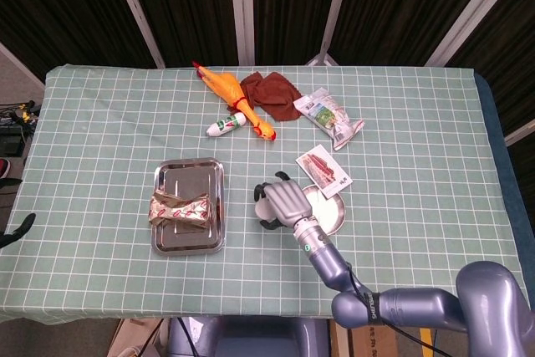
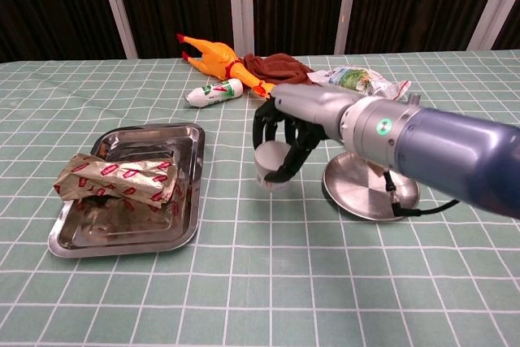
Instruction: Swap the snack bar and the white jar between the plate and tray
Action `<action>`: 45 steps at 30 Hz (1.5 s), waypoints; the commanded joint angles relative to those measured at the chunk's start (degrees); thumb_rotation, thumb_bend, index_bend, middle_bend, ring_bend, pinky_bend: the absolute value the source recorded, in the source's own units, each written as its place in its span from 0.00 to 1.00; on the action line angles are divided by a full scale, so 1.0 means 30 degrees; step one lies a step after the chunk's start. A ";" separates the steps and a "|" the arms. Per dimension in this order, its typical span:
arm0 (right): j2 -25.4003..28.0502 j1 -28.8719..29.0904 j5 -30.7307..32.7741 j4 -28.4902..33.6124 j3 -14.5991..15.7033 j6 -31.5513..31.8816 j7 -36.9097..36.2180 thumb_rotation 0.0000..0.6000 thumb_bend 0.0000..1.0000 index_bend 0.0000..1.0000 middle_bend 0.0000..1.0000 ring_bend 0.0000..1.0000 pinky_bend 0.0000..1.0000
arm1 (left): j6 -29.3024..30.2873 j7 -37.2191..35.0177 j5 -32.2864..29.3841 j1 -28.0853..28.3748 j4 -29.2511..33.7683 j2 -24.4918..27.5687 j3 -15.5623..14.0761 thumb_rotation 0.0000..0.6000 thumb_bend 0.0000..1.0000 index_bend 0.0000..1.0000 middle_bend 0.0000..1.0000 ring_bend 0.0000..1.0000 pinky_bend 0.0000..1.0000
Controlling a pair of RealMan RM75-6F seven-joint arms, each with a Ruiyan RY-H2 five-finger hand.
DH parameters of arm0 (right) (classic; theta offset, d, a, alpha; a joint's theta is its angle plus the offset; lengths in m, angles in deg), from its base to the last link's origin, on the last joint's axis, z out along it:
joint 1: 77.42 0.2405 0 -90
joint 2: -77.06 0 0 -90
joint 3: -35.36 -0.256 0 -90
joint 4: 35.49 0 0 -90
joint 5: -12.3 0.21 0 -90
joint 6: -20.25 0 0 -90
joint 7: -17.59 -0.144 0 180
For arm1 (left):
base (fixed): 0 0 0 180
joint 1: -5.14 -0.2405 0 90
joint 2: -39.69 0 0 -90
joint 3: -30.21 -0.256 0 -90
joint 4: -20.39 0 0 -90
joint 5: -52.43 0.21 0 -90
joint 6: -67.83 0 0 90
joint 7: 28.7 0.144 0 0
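Note:
My right hand (image 2: 294, 133) grips the small white jar (image 2: 272, 170) from above and holds it off the cloth, between the tray and the plate. From the head view that hand (image 1: 284, 201) hangs just left of the round metal plate (image 1: 333, 216), which is bare (image 2: 370, 191). The snack bar (image 2: 114, 177), in a crinkled silver and red wrapper, lies in the near half of the steel tray (image 2: 154, 134); the head view shows the bar (image 1: 180, 209) in the tray (image 1: 191, 171) too. My left hand shows only at the left edge of the head view.
A rubber chicken (image 1: 230, 96), a brown cloth (image 1: 272, 94), a small white bottle (image 1: 226, 125) and a snack bag (image 1: 330, 119) lie at the back. A red card (image 1: 323, 170) rests just behind the plate.

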 commanded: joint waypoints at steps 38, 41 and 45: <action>0.4829 -0.3455 -0.0525 0.0506 0.2000 -0.1073 -0.2482 1.00 0.13 0.20 0.19 0.16 0.00 | -0.0104 0.1127 0.0428 -0.0038 0.0171 -0.0372 -0.0060 1.00 0.35 0.33 0.07 0.00 0.20; 0.5638 -0.3711 -0.0756 0.1829 0.1711 -0.0199 -0.2377 1.00 0.13 0.19 0.18 0.14 0.00 | -0.0071 0.1122 0.0450 -0.0045 0.0131 -0.0386 -0.0041 1.00 0.35 0.33 0.07 0.00 0.20; 0.7593 -0.4496 -0.1716 0.3867 0.1498 0.1660 -0.2124 1.00 0.13 0.19 0.18 0.12 0.00 | -0.0045 0.1390 0.0304 -0.0027 -0.0111 -0.0472 0.0088 1.00 0.35 0.33 0.06 0.00 0.20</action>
